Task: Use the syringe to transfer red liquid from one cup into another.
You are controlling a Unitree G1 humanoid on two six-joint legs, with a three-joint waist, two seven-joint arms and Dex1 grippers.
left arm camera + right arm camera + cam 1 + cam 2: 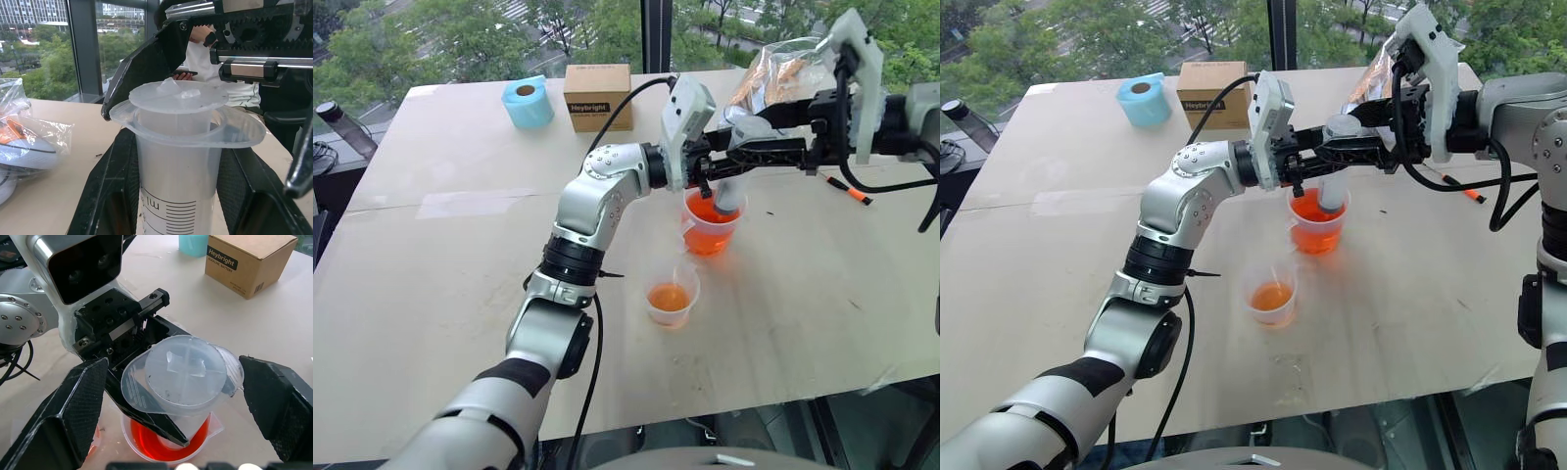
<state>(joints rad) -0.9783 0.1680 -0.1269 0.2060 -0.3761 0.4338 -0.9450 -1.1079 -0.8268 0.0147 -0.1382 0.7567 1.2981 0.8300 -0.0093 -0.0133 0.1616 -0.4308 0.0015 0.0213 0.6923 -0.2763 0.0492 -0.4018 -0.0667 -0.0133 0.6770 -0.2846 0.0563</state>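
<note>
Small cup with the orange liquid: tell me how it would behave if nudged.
The small cup looks like thin clear plastic, so probably light and easily slid. It is only part full, so the liquid would likely slosh. Its narrow base suggests it could tip.

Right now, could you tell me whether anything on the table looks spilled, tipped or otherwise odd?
Nothing stands out. The measuring cup and the smaller cup both stand upright with red liquid inside, and no puddle is visible around them. The left gripper holds the syringe upright over the measuring cup.

Two cups [710, 223] [672, 297], one syringe [188, 377], one box [598, 96], one tape roll [528, 101].
</note>
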